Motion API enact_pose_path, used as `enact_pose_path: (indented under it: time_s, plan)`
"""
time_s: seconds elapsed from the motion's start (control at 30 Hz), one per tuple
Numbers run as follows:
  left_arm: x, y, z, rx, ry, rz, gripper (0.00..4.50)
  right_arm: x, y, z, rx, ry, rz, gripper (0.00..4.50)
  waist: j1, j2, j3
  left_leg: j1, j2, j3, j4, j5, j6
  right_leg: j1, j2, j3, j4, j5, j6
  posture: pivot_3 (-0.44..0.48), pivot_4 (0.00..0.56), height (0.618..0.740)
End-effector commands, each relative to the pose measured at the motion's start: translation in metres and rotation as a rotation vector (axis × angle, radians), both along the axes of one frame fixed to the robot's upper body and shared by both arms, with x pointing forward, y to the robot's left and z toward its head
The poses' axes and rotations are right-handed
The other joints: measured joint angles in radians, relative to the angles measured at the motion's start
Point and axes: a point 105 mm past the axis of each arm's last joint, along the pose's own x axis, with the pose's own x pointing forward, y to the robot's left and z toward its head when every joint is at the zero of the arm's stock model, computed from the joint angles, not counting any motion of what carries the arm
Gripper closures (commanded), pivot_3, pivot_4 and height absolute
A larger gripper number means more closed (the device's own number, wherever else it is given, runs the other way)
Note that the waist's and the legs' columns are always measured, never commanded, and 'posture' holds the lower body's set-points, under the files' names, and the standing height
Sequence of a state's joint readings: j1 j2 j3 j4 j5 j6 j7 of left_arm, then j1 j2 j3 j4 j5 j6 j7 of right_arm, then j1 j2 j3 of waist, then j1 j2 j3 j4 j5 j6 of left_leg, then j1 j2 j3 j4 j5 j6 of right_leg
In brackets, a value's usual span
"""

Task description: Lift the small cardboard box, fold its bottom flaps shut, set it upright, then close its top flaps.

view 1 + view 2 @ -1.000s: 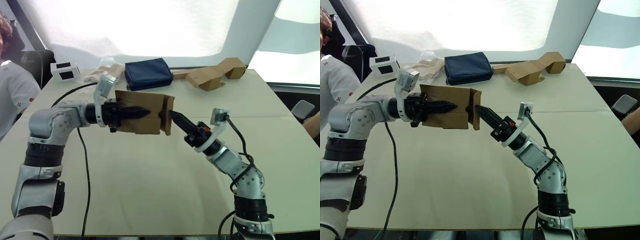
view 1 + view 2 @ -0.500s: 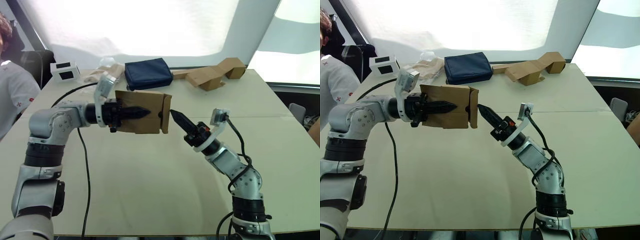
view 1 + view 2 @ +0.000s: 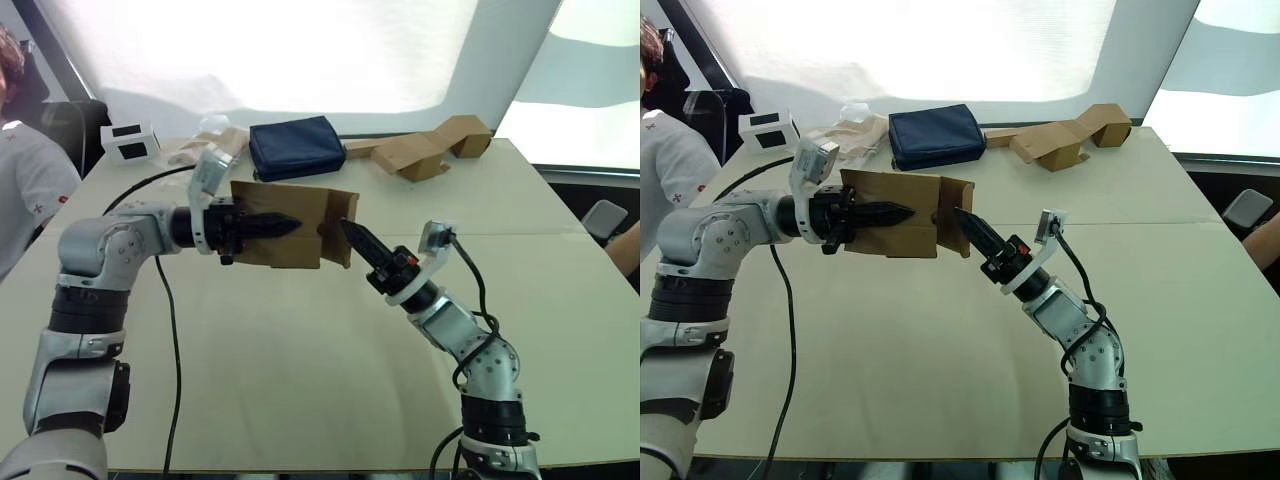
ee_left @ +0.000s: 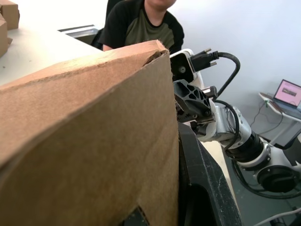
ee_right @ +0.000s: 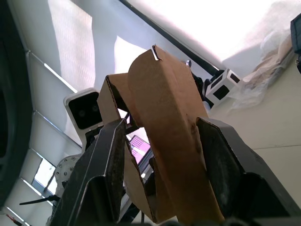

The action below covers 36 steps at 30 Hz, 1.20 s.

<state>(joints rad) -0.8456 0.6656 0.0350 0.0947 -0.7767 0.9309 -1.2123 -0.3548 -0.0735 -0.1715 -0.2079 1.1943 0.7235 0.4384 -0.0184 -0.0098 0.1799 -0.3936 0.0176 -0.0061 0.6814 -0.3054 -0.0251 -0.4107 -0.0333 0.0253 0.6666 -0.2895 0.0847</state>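
The small cardboard box (image 3: 300, 212) hangs on its side above the table, plain brown, its open ends facing left and right. My left gripper (image 3: 283, 226) is shut on the box's near wall, one black finger lying along the outer face. At the box's right end a short flap (image 3: 346, 208) stands out at an angle. My right gripper (image 3: 345, 230) points its tips into that end, touching the flap. In the right wrist view the flap (image 5: 164, 132) sits between two spread fingers (image 5: 106, 165), so the gripper is open.
At the table's far side lie a navy pouch (image 3: 296, 147), larger tan cardboard pieces (image 3: 430, 148), crumpled wrapping (image 3: 205, 145) and a white box with dark windows (image 3: 130, 142). A person (image 3: 25, 185) sits at the left edge. A black cable (image 3: 170, 330) runs across the table (image 3: 300, 380).
My right gripper stayed at the box's right end and opened a little wider. The end flap now splays outward. The left arm has held the box still.
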Motion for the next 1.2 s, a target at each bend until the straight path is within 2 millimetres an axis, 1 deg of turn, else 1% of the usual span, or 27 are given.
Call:
enact_pose_path:
  time_s: [0.03,0.13,0.23,0.27,0.3,0.33,0.8,1.0,1.2]
  plan:
    - [-0.004,0.002,0.018,-0.039,-0.063,-0.002,4.50,-0.003,-0.002,0.009,0.053,-0.023,0.010,2.21,0.000,0.000,0.000,0.000,0.000,0.000,0.000,0.000,0.000,0.000,0.000,0.000,0.000,0.000,0.000,0.000,0.150,0.740]
    - [-0.004,0.002,0.019,-0.043,-0.063,-0.001,4.50,-0.003,-0.002,0.011,0.075,-0.019,0.013,2.21,0.000,0.000,0.000,0.000,0.000,0.000,0.000,0.000,0.000,0.000,0.000,0.000,0.000,0.000,0.000,0.000,0.150,0.740]
    - [-0.004,0.002,0.019,-0.046,-0.061,0.001,4.50,-0.003,-0.002,0.011,0.088,-0.013,0.013,2.97,0.000,0.000,0.000,0.000,0.000,0.000,0.000,0.000,0.000,0.000,0.000,0.000,0.000,0.000,0.000,0.000,0.150,0.740]
    - [-0.004,0.002,0.019,-0.046,-0.061,0.001,4.50,-0.003,-0.001,0.010,0.088,-0.011,0.012,3.30,0.000,0.000,0.000,0.000,0.000,0.000,0.000,0.000,0.000,0.000,0.000,0.000,0.000,0.000,0.000,0.000,0.150,0.740]
    - [-0.004,0.003,0.019,-0.046,-0.060,0.001,4.50,-0.003,-0.001,0.010,0.087,-0.009,0.011,3.74,0.000,0.000,0.000,0.000,0.000,0.000,0.000,0.000,0.000,0.000,0.000,0.000,0.000,0.000,0.000,0.000,0.150,0.740]
    - [-0.004,0.003,0.019,-0.047,-0.060,0.000,4.50,-0.003,-0.001,0.009,0.086,-0.007,0.010,4.05,0.000,0.000,0.000,0.000,0.000,0.000,0.000,0.000,0.000,0.000,0.000,0.000,0.000,0.000,0.000,0.000,0.150,0.740]
    - [-0.006,0.000,0.016,-0.047,-0.051,-0.007,4.50,0.002,0.004,0.008,0.076,-0.003,-0.014,4.05,0.000,0.000,0.000,0.000,0.000,0.000,0.000,0.000,0.000,0.000,0.000,0.000,0.000,0.000,0.000,0.000,0.150,0.740]
    - [-0.006,-0.003,0.012,-0.046,-0.047,-0.011,4.50,-0.005,0.009,0.013,0.094,-0.017,0.030,4.05,0.000,0.000,0.000,0.000,0.000,0.000,0.000,0.000,0.000,0.000,0.000,0.000,0.000,0.000,0.000,0.000,0.150,0.740]
    - [-0.006,-0.005,0.013,-0.056,-0.050,-0.012,4.50,-0.008,0.012,0.013,0.085,-0.021,0.049,4.05,0.000,0.000,0.000,0.000,0.000,0.000,0.000,0.000,0.000,0.000,0.000,0.000,0.000,0.000,0.000,0.000,0.150,0.740]
